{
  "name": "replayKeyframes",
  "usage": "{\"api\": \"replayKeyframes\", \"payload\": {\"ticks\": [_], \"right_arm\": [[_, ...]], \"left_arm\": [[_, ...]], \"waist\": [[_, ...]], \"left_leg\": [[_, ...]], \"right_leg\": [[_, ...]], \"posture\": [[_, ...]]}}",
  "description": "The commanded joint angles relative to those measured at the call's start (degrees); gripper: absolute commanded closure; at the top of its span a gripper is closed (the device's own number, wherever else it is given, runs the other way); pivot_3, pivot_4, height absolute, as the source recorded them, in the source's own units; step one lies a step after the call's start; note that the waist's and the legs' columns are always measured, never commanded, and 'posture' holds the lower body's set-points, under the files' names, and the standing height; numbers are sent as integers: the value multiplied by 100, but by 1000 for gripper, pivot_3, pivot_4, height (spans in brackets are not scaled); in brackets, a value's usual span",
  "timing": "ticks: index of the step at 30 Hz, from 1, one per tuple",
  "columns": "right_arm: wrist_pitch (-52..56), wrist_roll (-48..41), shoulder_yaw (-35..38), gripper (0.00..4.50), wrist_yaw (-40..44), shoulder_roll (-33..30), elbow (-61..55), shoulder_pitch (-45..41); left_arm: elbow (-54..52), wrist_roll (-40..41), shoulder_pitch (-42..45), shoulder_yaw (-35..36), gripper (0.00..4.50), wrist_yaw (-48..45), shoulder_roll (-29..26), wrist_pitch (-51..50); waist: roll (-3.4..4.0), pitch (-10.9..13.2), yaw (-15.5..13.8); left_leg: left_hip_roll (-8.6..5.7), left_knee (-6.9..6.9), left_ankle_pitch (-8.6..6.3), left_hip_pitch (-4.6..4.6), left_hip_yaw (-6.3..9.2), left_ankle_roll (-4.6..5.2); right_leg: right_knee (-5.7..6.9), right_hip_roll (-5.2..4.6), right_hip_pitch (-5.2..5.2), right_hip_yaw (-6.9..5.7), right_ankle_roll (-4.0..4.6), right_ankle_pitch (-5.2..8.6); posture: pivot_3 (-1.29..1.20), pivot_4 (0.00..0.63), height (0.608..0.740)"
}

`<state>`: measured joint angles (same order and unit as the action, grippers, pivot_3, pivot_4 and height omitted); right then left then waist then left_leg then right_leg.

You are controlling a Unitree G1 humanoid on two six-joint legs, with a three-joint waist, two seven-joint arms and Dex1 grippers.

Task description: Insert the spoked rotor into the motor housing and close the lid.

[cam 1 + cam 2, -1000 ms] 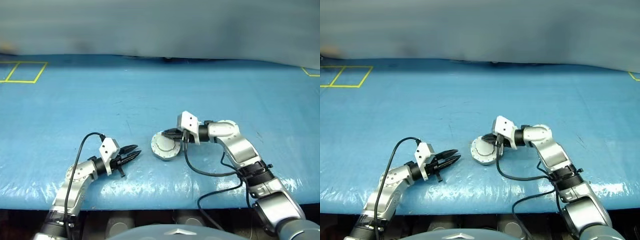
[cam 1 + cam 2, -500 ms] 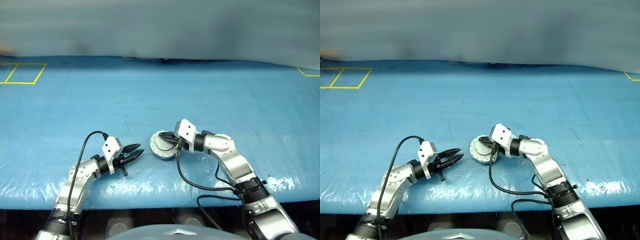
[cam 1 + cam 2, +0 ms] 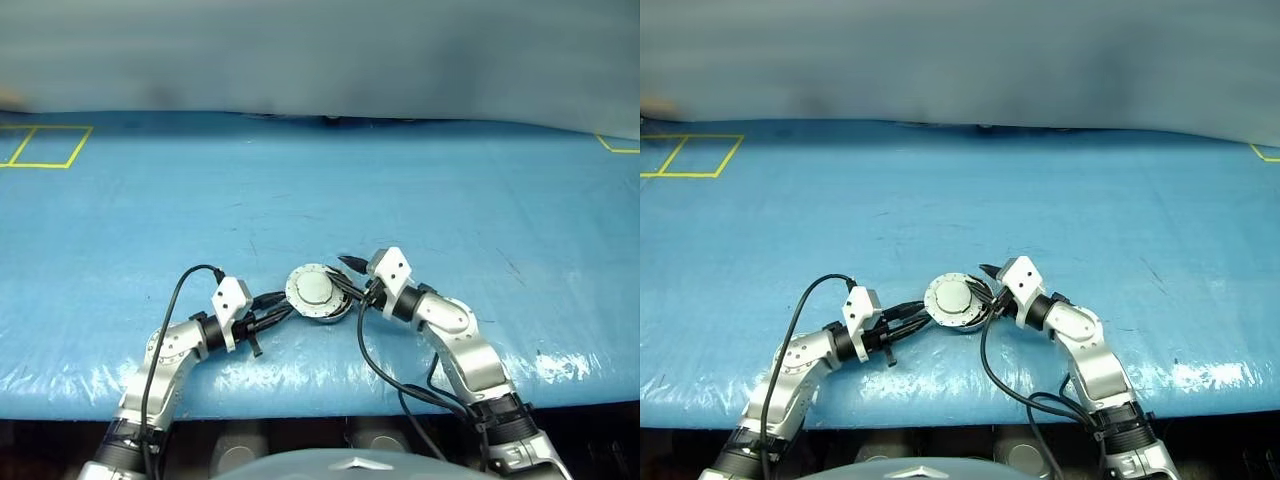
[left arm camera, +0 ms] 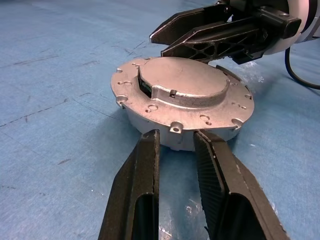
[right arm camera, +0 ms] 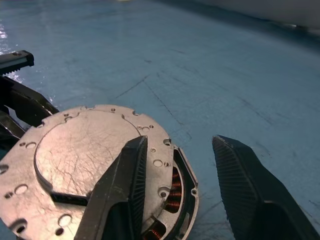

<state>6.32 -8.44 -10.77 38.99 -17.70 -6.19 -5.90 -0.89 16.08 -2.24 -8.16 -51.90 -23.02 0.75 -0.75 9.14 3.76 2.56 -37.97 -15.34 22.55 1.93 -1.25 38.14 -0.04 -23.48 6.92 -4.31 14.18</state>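
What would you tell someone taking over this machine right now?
Left end effector: fingers slightly apart, tips at the motor housing rim, not clearly gripping.
Right end effector: open, one finger over the lid.
Lid lies over the housing on the blue table, shifted sideways: copper windings show at one edge.
Rotor is hidden, presumably inside.
Left: seat the lid squarely, then withdraw.
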Motion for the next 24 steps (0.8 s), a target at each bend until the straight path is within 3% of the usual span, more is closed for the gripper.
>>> {"api": "replayKeyframes", "payload": {"ticks": [1,4,11,24], "right_arm": [[-278,29,45,1262,-155,75,-250,-81],[-372,33,75,333,-218,104,-240,-135],[144,-191,-368,333,444,-191,-467,-26],[56,374,-621,333,209,-262,114,-83]], "left_arm": [[-94,-5,-21,-2,3357,-25,-18,93],[-114,0,-43,8,3357,-30,-26,92],[-253,73,-137,104,3357,-6,-69,35],[-625,170,-397,269,3357,110,-284,-145]], "waist": [[0,0,-8],[0,0,-11],[0,0,-17],[-1,-1,-19]], "left_leg": [[0,0,0,0,0,0],[-1,-2,0,0,-1,0],[-1,-1,0,1,0,0],[-1,-3,0,-3,-1,0]], "right_leg": [[0,0,0,0,0,0],[0,-2,1,0,-1,0],[0,-2,0,0,0,0],[0,-2,2,-1,0,0]], "posture": [[0,150,740],[0,150,740],[0,150,740],[0,150,740]]}}
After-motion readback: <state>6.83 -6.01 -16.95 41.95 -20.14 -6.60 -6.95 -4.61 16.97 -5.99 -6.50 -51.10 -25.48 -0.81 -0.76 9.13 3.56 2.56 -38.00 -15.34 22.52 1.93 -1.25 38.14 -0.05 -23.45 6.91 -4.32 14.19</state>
